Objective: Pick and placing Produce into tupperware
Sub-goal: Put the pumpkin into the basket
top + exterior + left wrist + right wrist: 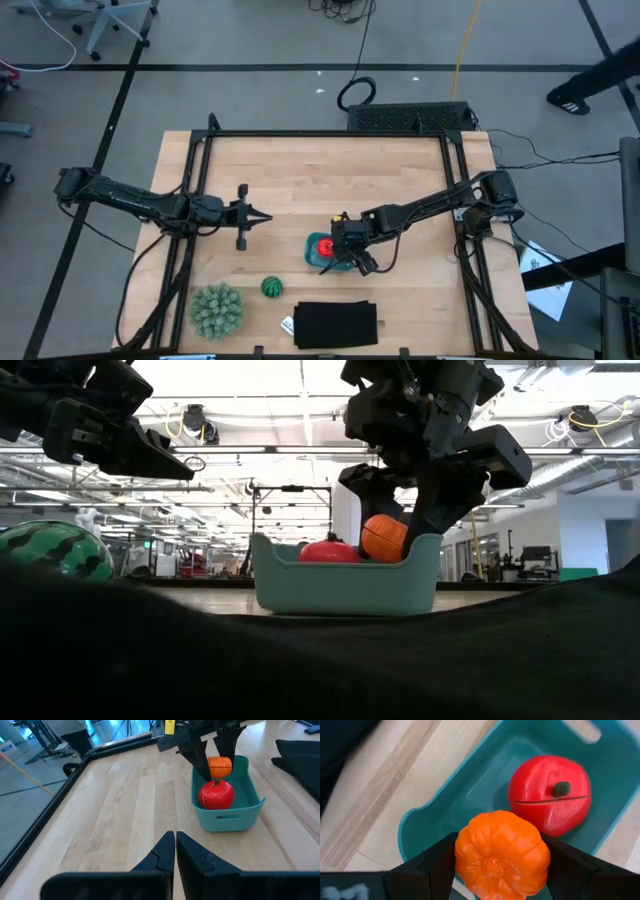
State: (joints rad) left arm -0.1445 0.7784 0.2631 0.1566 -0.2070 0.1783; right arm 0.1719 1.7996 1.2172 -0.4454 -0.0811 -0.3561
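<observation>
The teal tupperware [311, 251] stands on the table right of centre. The red fruit [323, 247] lies inside it. My right gripper [340, 258] hangs over the tupperware's right part, shut on the orange ball [385, 538]. The dark green striped ball [272, 288] rests on the table, left of the tupperware and nearer the near edge. My left gripper [258, 215] hovers left of the tupperware, shut and holding nothing. My right gripper pinches the orange ball [497, 852] between its two fingers [432, 865], one on each side of it. The fingers come from above, slanting down. The ball sits beside the red fruit [550, 792], with its lower part below the tupperware's rim [345, 565]. Whether it touches the floor I cannot tell.
A large pale green spiky ball [217, 310] sits near the table's near-left corner. A flat black rectangle [336, 325] lies at the near edge, just in front of the tupperware. Bare wood stretches across the far half of the table [320, 170].
</observation>
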